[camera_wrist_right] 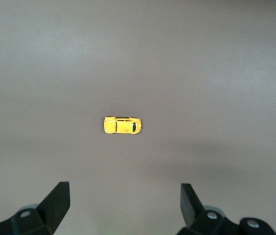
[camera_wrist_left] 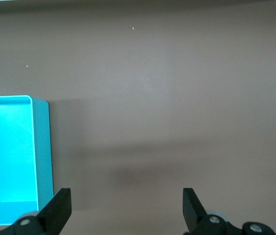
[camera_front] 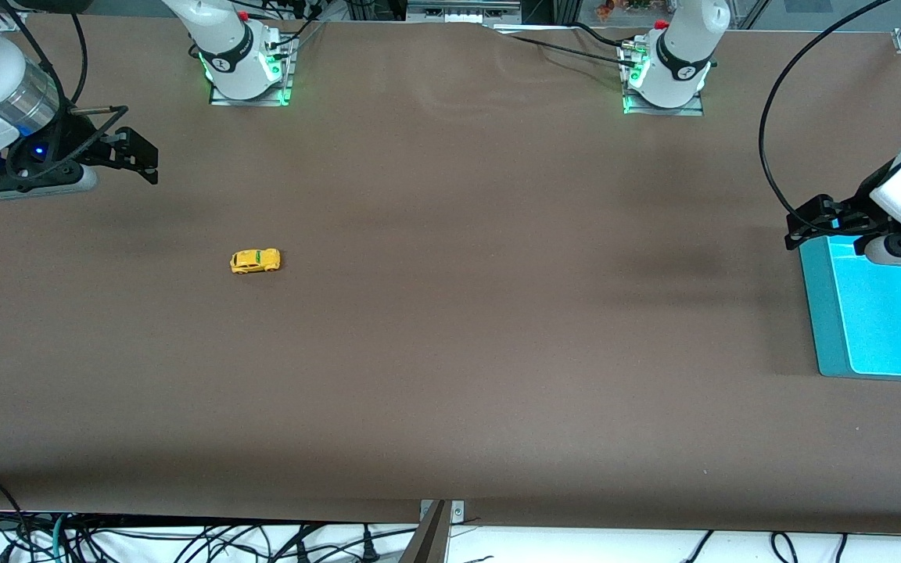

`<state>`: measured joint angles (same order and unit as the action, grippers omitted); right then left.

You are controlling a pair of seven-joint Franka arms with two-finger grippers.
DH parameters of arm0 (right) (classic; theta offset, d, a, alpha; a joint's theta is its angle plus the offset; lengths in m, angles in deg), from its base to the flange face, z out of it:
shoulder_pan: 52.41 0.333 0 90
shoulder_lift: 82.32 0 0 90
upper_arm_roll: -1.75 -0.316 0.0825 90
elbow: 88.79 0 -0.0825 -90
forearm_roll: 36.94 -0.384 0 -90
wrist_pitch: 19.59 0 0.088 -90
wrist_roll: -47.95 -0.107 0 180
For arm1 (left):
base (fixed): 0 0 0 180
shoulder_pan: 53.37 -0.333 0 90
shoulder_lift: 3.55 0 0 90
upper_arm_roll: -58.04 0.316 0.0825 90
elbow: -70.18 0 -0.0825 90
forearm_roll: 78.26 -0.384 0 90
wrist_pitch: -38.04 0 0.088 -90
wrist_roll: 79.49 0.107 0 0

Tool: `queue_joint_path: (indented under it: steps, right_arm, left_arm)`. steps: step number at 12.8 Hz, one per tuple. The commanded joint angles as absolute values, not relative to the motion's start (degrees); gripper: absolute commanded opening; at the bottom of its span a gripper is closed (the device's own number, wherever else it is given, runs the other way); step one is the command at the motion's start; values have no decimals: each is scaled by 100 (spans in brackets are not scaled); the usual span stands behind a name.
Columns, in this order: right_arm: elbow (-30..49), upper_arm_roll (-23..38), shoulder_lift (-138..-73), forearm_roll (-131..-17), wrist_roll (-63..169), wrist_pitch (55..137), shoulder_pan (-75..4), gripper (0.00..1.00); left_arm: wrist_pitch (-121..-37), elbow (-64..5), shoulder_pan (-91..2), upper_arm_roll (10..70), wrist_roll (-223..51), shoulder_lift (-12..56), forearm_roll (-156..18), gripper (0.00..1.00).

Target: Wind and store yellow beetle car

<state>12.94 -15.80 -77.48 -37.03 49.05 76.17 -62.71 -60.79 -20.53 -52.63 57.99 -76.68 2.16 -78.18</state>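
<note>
The yellow beetle car (camera_front: 255,260) stands alone on the brown table toward the right arm's end, green mark on its roof. It also shows in the right wrist view (camera_wrist_right: 122,125), out ahead of the jaws. My right gripper (camera_front: 138,160) is open and empty, up over the table near the right arm's end, apart from the car. My left gripper (camera_front: 806,223) is open and empty, up over the edge of the teal bin (camera_front: 873,313). In the left wrist view my left gripper (camera_wrist_left: 126,208) has only bare table between its fingers, with the bin (camera_wrist_left: 11,156) to one side.
The teal bin stands at the left arm's end of the table. Both arm bases (camera_front: 243,66) stand along the edge farthest from the front camera. Cables hang below the table's near edge (camera_front: 184,539).
</note>
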Motion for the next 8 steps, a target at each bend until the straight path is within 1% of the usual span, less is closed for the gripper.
queue_joint_path:
  steps: [1,8]
  right_arm:
    - [1140,-1495,-7784,-3835,4927,7341,-6182,100]
    - [1131,-1477,-7792,-3844,5023,7384,-6182,100]
  left_arm:
    - [-6005,-1877,-5249,5795,-7729,296,-7879,100]
    - [-6005,-1877,-5319,5804,-7712,348,-7879,100]
